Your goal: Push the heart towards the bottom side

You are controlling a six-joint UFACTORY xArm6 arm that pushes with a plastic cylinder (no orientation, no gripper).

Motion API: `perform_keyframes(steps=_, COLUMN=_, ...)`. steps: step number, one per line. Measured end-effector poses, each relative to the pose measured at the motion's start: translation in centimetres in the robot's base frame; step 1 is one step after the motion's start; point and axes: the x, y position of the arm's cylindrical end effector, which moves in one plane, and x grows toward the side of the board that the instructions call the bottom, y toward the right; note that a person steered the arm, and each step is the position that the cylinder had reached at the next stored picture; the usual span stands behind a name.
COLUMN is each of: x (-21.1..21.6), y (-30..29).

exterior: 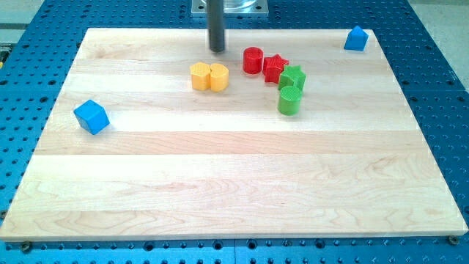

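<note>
The yellow heart (219,76) lies on the wooden board (234,183) near the view's top, touching an orange-yellow hexagon (200,76) on its left. My tip (217,50) is a dark rod standing just above the heart toward the view's top, a short gap away from it and not touching it.
A red cylinder (253,60), a red star (275,68), a green star (292,78) and a green cylinder (289,100) cluster right of the heart. A blue cube (91,116) sits at the view's left. A blue block (355,38) sits at the top right corner.
</note>
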Motion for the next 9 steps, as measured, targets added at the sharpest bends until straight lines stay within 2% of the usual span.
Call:
perform_keyframes(steps=1, x=1.7, y=1.5)
perform_keyframes(steps=2, x=5.8, y=0.2)
perform_keyframes(steps=5, x=7.6, y=-1.1)
perform_keyframes(steps=9, x=16.0, y=-3.5)
